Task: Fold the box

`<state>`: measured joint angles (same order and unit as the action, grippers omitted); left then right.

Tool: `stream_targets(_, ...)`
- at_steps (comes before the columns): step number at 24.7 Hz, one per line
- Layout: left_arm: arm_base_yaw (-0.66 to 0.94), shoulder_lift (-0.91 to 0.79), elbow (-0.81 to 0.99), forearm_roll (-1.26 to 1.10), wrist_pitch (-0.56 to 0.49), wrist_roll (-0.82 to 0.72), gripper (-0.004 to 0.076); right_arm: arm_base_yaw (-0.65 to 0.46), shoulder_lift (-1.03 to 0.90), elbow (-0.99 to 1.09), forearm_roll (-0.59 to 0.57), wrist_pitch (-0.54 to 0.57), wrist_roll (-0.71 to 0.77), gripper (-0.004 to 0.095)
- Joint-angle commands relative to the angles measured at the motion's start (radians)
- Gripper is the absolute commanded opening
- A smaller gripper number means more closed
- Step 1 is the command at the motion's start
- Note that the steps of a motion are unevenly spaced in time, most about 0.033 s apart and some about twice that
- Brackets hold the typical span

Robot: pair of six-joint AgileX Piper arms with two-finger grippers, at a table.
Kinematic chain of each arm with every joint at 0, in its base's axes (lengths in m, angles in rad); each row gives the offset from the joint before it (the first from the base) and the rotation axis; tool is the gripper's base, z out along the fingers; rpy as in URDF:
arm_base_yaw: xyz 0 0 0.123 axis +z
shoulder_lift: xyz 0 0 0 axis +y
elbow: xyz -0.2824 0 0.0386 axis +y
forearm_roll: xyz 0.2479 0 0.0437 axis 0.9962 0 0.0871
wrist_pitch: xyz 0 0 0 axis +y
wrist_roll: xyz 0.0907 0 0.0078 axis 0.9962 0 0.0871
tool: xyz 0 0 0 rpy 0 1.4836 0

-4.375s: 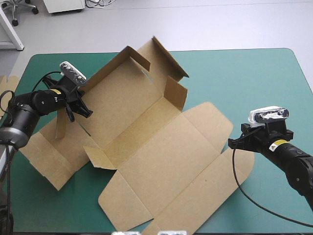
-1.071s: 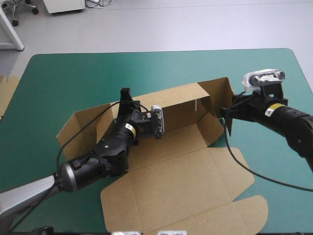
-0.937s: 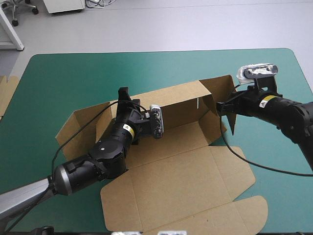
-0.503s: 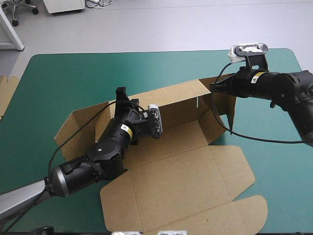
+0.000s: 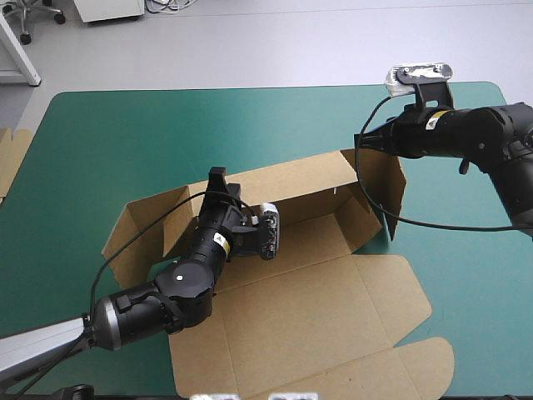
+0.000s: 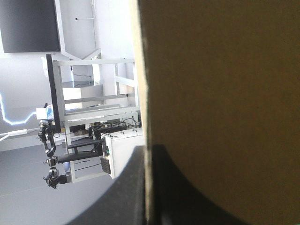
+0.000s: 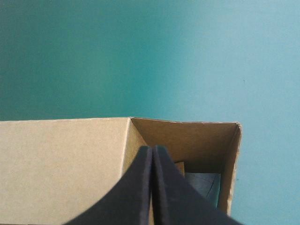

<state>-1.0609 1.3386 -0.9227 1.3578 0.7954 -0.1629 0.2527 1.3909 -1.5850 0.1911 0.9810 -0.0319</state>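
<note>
Table, teal-green cover (image 5: 108,133): carries the box. Box (image 5: 325,308), brown board, mid-table: far long wall and both end walls raised, lid panel flat toward the near edge. Left gripper (image 5: 217,177): black fingers pinched on the far wall's top edge. Right gripper (image 5: 360,143): fingers all but together, empty, above the right end wall. Spare board (image 5: 10,162): at the table's left edge.

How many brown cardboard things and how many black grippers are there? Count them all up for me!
Brown box: 1
Brown board piece at the table's left edge: 1
Black grippers: 2, the left gripper and the right gripper
Total: 4
</note>
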Motion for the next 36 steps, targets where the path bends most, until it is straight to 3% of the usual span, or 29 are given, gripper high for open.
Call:
stream_targets(1, -0.007, -0.038, -0.023, 0.063, 0.034, -0.017, -0.001, -0.002, -0.025, -0.035, 0.013, -0.052, -0.005, -0.0017)
stream_targets(7, -0.007, -0.038, -0.023, 0.063, 0.025, -0.028, -0.001, -0.011, 0.114, -0.125, 0.009, -0.005, -0.005, -0.0017)
stream_targets(14, -0.007, -0.038, -0.023, 0.063, 0.024, -0.03, -0.001, -0.011, 0.319, -0.382, -0.024, 0.1, -0.002, -0.0017)
stream_targets(26, -0.007, -0.038, -0.023, 0.063, 0.022, -0.047, -0.001, -0.082, 0.392, -0.381, -0.035, 0.128, -0.001, -0.0017)
stream_targets(36, -0.007, -0.038, -0.023, 0.063, 0.02, -0.053, -0.001, -0.113, 0.392, -0.315, 0.073, 0.244, -0.057, -0.0019)
